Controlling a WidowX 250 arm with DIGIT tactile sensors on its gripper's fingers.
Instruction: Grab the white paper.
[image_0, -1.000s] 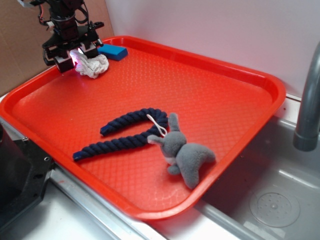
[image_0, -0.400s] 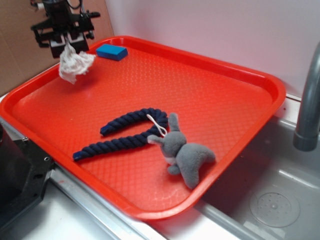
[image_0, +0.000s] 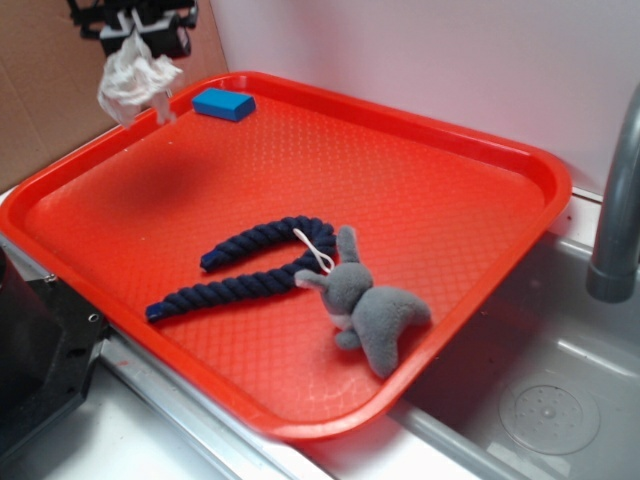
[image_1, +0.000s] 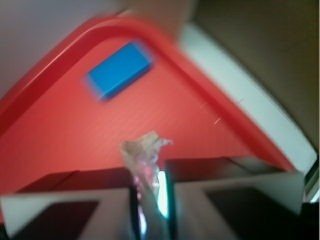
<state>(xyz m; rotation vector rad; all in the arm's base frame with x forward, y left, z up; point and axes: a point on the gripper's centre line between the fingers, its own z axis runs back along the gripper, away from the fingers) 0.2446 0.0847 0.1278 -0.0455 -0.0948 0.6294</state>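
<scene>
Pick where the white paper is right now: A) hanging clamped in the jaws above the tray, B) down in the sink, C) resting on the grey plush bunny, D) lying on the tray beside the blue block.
A: the white paper hangs from the gripper clear of the red tray, and the wrist view shows it pinched between the closed jaws.
</scene>
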